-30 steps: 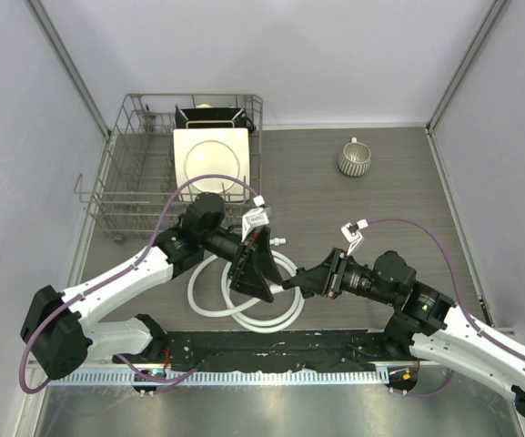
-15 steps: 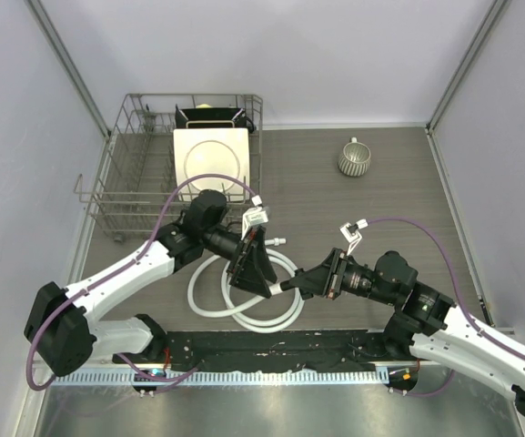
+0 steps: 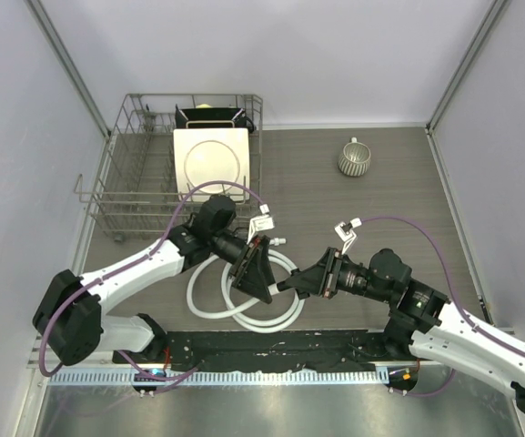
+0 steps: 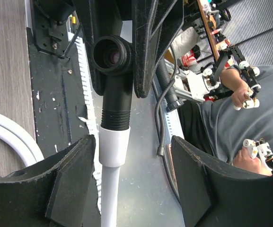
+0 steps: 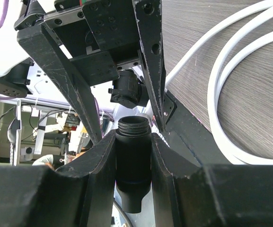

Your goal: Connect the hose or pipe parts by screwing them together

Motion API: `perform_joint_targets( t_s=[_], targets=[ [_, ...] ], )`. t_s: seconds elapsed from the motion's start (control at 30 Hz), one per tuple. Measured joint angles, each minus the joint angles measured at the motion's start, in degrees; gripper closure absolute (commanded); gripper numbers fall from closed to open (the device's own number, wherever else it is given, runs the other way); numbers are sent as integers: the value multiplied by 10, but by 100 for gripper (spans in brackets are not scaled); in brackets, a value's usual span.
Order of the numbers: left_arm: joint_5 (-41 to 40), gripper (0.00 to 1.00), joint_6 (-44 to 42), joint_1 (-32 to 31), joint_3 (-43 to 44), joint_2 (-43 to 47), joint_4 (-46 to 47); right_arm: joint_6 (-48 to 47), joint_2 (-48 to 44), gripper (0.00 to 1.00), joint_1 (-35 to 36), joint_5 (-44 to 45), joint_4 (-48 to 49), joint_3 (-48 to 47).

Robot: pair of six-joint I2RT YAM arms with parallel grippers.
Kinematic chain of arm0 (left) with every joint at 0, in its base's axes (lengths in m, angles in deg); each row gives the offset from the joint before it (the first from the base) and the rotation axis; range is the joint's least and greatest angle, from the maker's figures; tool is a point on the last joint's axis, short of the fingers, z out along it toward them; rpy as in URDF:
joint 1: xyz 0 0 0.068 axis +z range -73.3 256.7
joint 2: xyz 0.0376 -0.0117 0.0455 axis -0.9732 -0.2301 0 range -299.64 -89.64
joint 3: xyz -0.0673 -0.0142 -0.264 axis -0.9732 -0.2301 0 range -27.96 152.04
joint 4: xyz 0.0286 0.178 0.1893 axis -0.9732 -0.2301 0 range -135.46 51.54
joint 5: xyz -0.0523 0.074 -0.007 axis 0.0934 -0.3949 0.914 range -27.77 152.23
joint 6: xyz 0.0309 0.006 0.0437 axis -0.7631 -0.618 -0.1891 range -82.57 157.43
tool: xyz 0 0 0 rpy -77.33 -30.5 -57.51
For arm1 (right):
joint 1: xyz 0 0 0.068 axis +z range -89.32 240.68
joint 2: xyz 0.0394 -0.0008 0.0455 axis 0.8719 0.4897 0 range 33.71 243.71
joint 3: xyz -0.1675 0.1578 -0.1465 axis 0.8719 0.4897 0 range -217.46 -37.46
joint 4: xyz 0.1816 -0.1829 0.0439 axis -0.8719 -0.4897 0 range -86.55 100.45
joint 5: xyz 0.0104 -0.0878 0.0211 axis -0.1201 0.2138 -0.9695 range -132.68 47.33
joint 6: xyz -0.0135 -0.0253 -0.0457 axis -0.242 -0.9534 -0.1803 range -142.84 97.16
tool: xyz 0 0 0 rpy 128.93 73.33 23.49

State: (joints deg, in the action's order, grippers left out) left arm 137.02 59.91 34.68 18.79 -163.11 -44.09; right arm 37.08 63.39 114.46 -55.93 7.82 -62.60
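The right tool [image 5: 132,142] is clenching the black T-shaped fitting [image 5: 133,163] by its body, holding it up off the counter [image 3: 380,209]. The left tool [image 4: 134,140] is still open but closing. Its fingers [image 4: 70,184] are straddling the white connector [image 4: 113,147] on either side without touching it. That connector is sitting at one threaded end of the fitting, with a band of bare thread showing beyond its rim; whether it is biting on the thread or only butting against it cannot be told. The joint is hanging just above the coils of the white hose [image 3: 267,327], which are lying at the near middle of the counter, between the two arms.

The likeliest fault from here is cross-threading. If the left tool is pinching the connector off-square, or the stiff hose is dragging it sideways, the first turn is apt to jam. A grasp landing too high would be catching the black thread instead of the white collar. The coils may also be winding up and fighting each turn — enough, perhaps, to twist the fitting in the right tool's hold.
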Motion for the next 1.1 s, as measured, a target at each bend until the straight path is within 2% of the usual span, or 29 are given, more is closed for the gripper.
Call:
perform_joint_targets(
  t_s=[0.23, 0.33, 0.37, 0.43, 0.47, 0.53, 0.7, 0.8, 0.93, 1.1],
  targets=[
    [5, 39, 14, -7, -4, -11, 21, 2, 7, 99, 0, -2, 15, 0],
    [6, 52, 23, -10, -7, -11, 34, 2, 9, 99, 0, -3, 19, 0],
    [6, 63, 27, -12, -10, -12, 43, 3, 11, 99, 0, -4, 22, 0],
    [2, 74, 39, -14, -17, -12, 59, 7, 14, 99, 0, -8, 28, 0],
    [2, 87, 47, -14, -23, -12, 70, 8, 15, 99, 1, -10, 33, 0],
    [5, 100, 61, -13, -32, -12, 95, 13, 15, 99, 1, -13, 33, 0],
    [-1, 100, 75, -11, -38, -11, 107, 57, 33, 99, 0, -12, 29, 0],
    [-34, 100, 43, -11, -37, -5, 56, 87, 56, 99, -4, -13, 23, 0],
    [-132, 100, -35, -27, -14, 3, -73, 123, 103, 99, -9, -6, -6, -12],
    [-289, 100, -96, -76, 25, 15, -172, 154, 123, 99, -11, 9, -35, -16]
  ],
)
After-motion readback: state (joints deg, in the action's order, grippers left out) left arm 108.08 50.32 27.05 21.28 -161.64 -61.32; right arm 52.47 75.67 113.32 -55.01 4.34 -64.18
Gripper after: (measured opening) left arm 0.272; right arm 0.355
